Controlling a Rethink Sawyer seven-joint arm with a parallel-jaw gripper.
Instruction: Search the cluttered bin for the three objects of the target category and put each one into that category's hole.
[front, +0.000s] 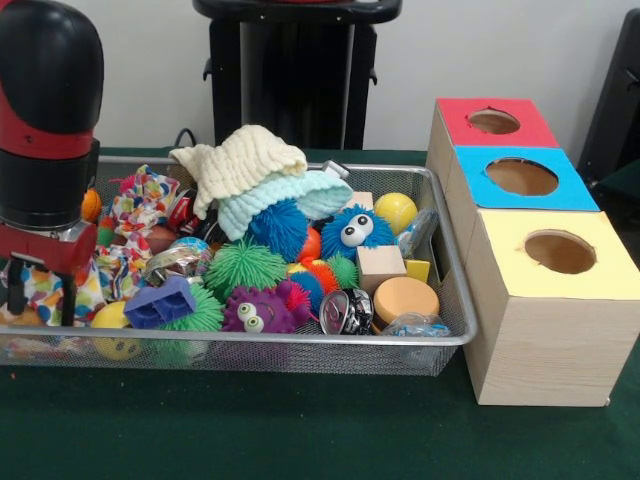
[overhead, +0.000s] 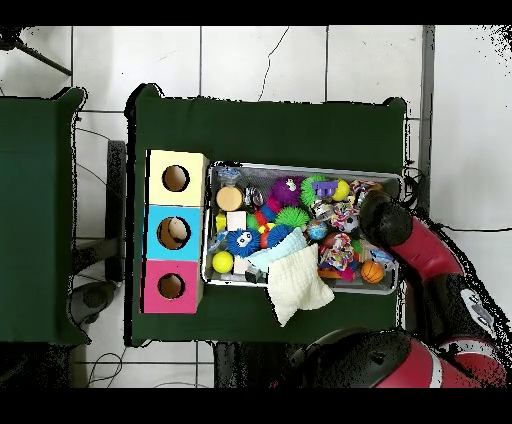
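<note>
Currently gripper (front: 40, 290) hangs over the bin's (front: 300, 345) patterned cloth (front: 140, 195), fingers spread; should descend straight, avoiding mesh wall.

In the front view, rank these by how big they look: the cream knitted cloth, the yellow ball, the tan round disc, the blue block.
1. cream knitted cloth
2-3. tan round disc and blue block: look alike
4. yellow ball, though it lies farther back
</note>
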